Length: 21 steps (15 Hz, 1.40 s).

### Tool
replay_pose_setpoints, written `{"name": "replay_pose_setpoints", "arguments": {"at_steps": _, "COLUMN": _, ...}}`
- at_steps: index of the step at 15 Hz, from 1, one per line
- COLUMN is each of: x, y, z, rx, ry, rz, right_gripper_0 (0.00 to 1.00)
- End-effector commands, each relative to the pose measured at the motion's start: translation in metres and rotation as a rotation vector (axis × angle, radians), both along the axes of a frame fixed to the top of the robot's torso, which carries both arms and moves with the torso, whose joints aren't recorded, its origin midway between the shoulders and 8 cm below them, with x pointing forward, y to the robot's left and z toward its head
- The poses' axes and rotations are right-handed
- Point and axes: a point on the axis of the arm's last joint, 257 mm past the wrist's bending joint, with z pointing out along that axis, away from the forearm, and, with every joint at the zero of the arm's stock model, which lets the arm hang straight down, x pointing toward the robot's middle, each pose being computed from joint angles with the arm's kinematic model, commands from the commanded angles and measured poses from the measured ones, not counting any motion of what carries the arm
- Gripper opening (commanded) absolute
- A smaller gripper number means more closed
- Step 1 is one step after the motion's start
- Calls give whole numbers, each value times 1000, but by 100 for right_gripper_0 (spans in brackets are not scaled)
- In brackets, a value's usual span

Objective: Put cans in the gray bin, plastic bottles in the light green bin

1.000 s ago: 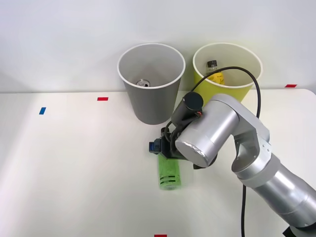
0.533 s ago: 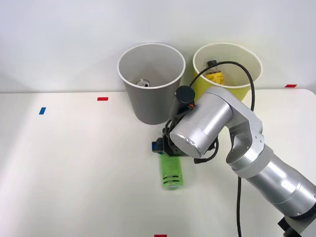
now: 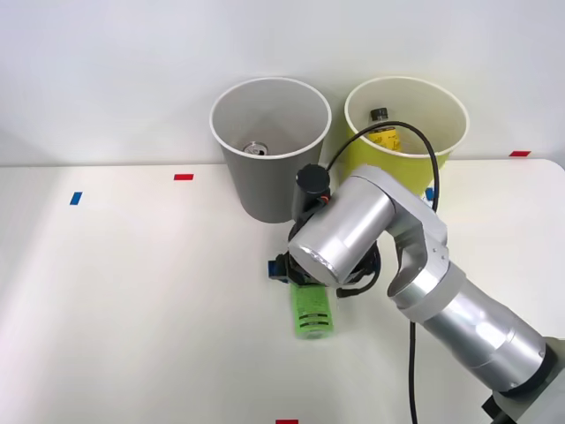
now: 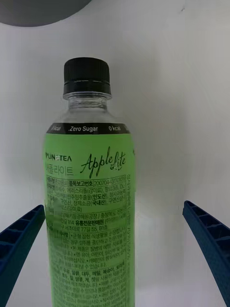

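If you check the two bins at the back of the white tabletop [image 3: 132,291] first, you've got one gray bin [image 3: 269,150] and one light green bin [image 3: 406,132], standing upright side by side and just about touching at the rims. Both are white at the rim. Down in the gray bin sits one can [image 3: 256,148], and all you can see of it is the round silvery top with its pull tab. Down in the light green one there's one black-capped bottle with a yellow label [image 3: 383,129], leaning against the far wall.

So your count is: two bins, one can, two plastic bottles. The second bottle is the green Apple Lite bottle [image 4: 88,201], lying on its side on the tabletop in front of the gray bin, black cap [image 4: 86,76] pointing toward that bin. From the front view you only get its bottom half [image 3: 312,314] poking out from under the silver arm [image 3: 388,256].

Your right gripper [image 4: 115,249] is spread wide open and has hold of nothing. In the wrist view the blue ribbed fingers [image 4: 19,244] sit either side of the green bottle's body. The one on one side is just beside the label, maybe touching, I can't tell, and the other is clearly apart from it with bare tabletop between.

Small red and blue tape marks [image 3: 184,177] dot the tabletop too.
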Motion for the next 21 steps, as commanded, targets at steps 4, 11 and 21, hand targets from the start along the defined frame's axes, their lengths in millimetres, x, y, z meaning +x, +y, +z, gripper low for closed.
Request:
{"name": "replay_pose_setpoints", "arguments": {"at_steps": 4, "x": 16, "y": 9, "z": -20, "rx": -8, "ry": -21, "rz": -21, "right_gripper_0": 100}}
{"name": "replay_pose_setpoints", "arguments": {"at_steps": 11, "x": 17, "y": 8, "z": -21, "rx": -16, "ry": -25, "rz": -11, "right_gripper_0": 0}}
{"name": "replay_pose_setpoints", "arguments": {"at_steps": 21, "x": 12, "y": -10, "z": -3, "rx": -48, "ry": -130, "rz": 84, "right_gripper_0": 0}}
